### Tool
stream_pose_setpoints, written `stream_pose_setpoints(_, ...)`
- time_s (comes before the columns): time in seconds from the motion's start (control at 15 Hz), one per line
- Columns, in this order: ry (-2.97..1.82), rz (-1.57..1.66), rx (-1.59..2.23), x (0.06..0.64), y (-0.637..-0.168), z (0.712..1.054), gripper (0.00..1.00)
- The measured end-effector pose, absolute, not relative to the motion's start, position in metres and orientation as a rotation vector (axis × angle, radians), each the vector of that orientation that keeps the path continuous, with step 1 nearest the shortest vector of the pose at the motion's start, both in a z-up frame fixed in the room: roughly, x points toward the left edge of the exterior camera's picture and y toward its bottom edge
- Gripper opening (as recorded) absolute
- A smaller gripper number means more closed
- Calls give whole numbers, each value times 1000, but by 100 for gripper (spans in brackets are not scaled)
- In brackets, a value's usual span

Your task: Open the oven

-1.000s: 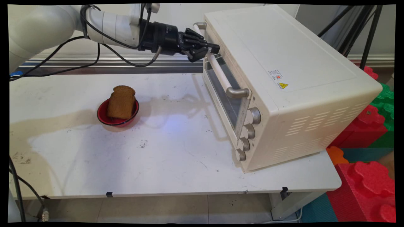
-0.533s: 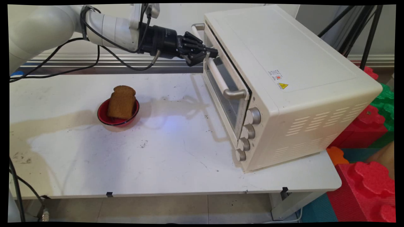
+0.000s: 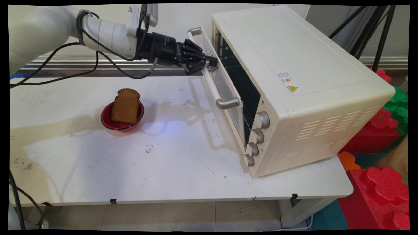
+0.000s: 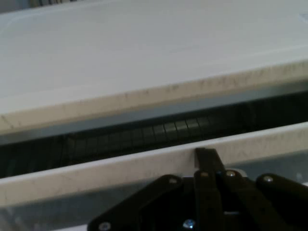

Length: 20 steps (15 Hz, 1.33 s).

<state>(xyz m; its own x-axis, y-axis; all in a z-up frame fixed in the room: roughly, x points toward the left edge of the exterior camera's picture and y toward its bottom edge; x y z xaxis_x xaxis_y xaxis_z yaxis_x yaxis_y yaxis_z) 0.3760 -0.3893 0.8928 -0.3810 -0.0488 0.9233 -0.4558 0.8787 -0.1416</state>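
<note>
Since the earlier frames the oven door (image 3: pixel 225 88) has swung partway open from the oven (image 3: pixel 294 81), at the table's (image 3: pixel 130 169) right. The gripper (image 3: pixel 209 62) is shut at the handle (image 3: pixel 210 83) near its far end. The door looks stiff, hinged low; the bar is the sound grip.

We see a white, rounded arm (image 3: pixel 49 26) of smooth tubular links ending in a black wrist section and a black two-finger gripper (image 3: pixel 209 61) with ribbed linkage. Black cables (image 3: pixel 98 62) loop beneath; silver screws dot the linkage.
</note>
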Motion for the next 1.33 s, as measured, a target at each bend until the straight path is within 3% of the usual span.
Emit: stream_pose_setpoints(1.33, -2090, 465, 344, 449, -360, 855, 0)
